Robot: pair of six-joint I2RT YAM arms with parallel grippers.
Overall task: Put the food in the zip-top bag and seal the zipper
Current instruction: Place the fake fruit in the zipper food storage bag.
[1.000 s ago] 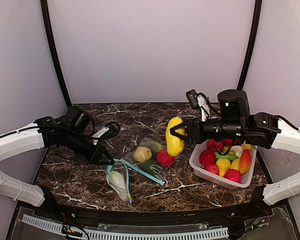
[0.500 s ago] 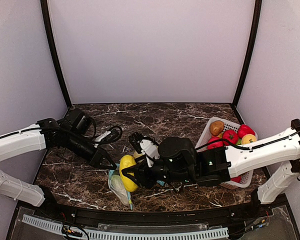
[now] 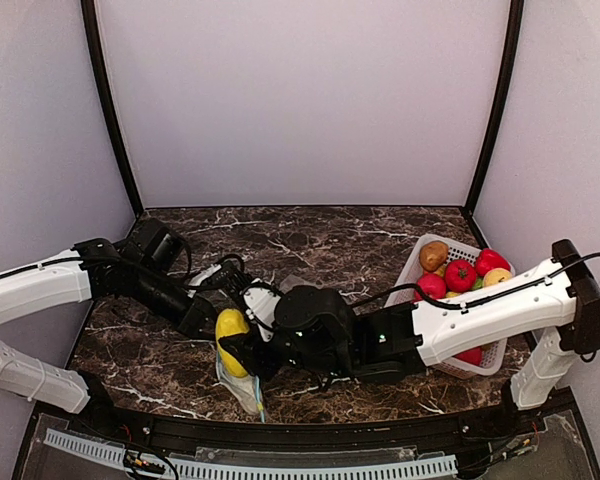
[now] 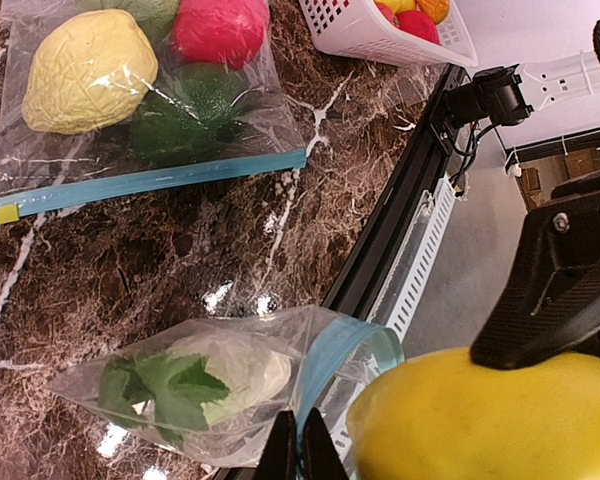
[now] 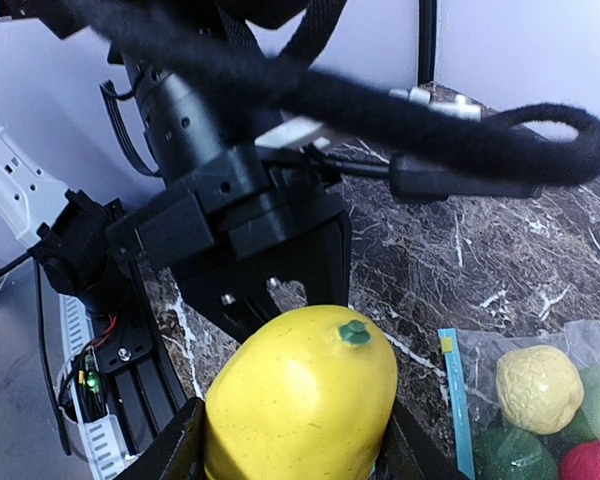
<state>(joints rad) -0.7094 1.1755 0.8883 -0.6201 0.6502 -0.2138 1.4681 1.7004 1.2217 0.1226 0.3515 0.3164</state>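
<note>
Yellow fruit (image 3: 231,338): clamped in my right gripper (image 5: 292,445), hanging just over the mouth of the open bag (image 4: 230,390), left of centre on the near side of the table (image 3: 310,235).
Fruit axis: long axis runs roughly far-to-near, close to the bag's own length; the green stem nub trails, on the upper end.
Open bag: hangs from my left gripper, mouth at its far-left end, body trailing near and right; one white-and-green vegetable (image 4: 205,375) inside.
Left gripper (image 4: 300,448): fingers together on the blue zipper edge, holding the mouth up.
Deciding relation: the bag's opening lies near and below the fruit; in my judgement, entry is lengthwise, nub last.
Nearer arm: right carries; left touches only the rim, just left of the fruit.
Basket (image 3: 408,272): well apart, far right, other food inside.
</note>
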